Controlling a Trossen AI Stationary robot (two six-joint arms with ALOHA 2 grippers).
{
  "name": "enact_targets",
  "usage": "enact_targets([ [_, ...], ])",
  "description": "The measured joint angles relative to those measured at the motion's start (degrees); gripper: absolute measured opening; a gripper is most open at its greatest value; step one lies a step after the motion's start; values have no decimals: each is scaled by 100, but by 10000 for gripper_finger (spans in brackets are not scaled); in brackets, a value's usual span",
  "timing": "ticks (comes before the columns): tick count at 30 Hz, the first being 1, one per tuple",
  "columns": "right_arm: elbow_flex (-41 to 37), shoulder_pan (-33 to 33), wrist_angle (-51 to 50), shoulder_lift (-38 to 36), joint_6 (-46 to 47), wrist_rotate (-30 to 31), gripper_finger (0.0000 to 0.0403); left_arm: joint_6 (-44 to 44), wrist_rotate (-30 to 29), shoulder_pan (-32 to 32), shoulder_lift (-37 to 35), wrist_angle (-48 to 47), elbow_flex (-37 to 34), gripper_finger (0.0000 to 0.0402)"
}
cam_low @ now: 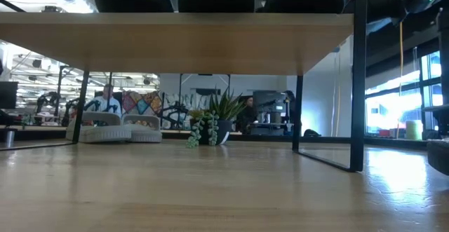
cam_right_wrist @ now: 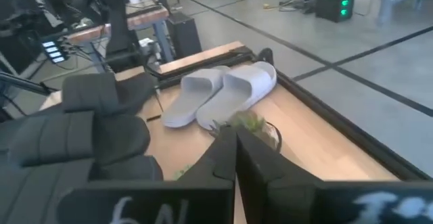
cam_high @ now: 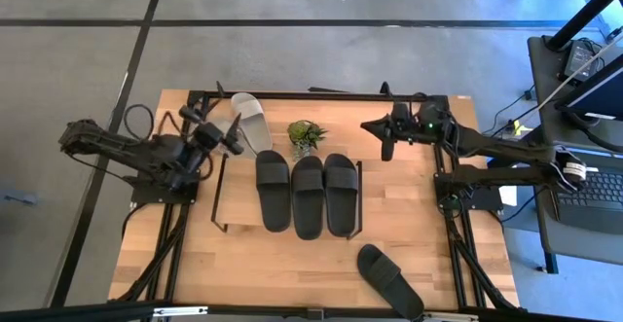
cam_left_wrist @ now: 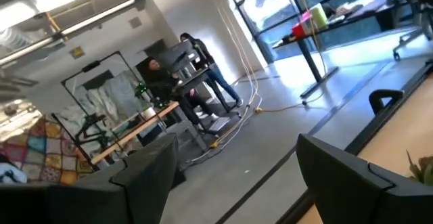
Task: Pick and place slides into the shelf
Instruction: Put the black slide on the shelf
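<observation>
Three black slides (cam_high: pixel 308 196) lie side by side on the shelf (cam_high: pixel 238 200); the low view shows them on its board (cam_low: pixel 175 43). Two light grey-white slides (cam_right_wrist: pixel 223 92) lie together on the table at the far left (cam_high: pixel 251 123), beside the potted plant (cam_high: pixel 306 135). A fourth black slide (cam_high: pixel 389 281) lies on the table near the front right. My left gripper (cam_high: pixel 232 139) is open and empty, raised next to the white slides; its wrist view (cam_left_wrist: pixel 233 183) looks out into the room. My right gripper (cam_high: pixel 387 150) is shut and empty (cam_right_wrist: pixel 235 149), raised right of the plant.
The shelf has bare board at its left end, left of the three black slides. Its thin black side frames (cam_low: pixel 358 85) stand at both ends. The tabletop has black rails along its edges (cam_high: pixel 321 94). People stand in the room beyond the table (cam_left_wrist: pixel 193 68).
</observation>
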Motion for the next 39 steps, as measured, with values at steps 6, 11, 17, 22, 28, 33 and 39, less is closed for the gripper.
enact_targets([
  [6, -266, 182, -25, -6, 1, 255, 8, -1322, 1610, 315, 488, -2676, 1104, 293],
  [11, -307, 204, -128, -6, -7, 317, 9, -2502, 5263, 1001, 688, -4576, 1822, 293],
  [17, -307, 204, -144, -6, -141, 317, 9, -2995, 5203, 1928, 657, -5436, 1913, 293],
  [22, -307, 206, -165, -6, -155, 316, 9, -3188, 5986, 2724, 765, -5788, 1913, 293],
  [28, -307, 237, -184, -6, -154, 316, 9, -3336, 5998, 3087, 1084, -6303, 1911, 293],
  [33, -307, 237, -206, -3, -148, 315, 9, -3483, 6028, 3088, 1430, -6617, 1905, 293],
  [39, -307, 237, -205, -3, -149, 314, 9, -3483, 6013, 3078, 1608, -6541, 1905, 293],
])
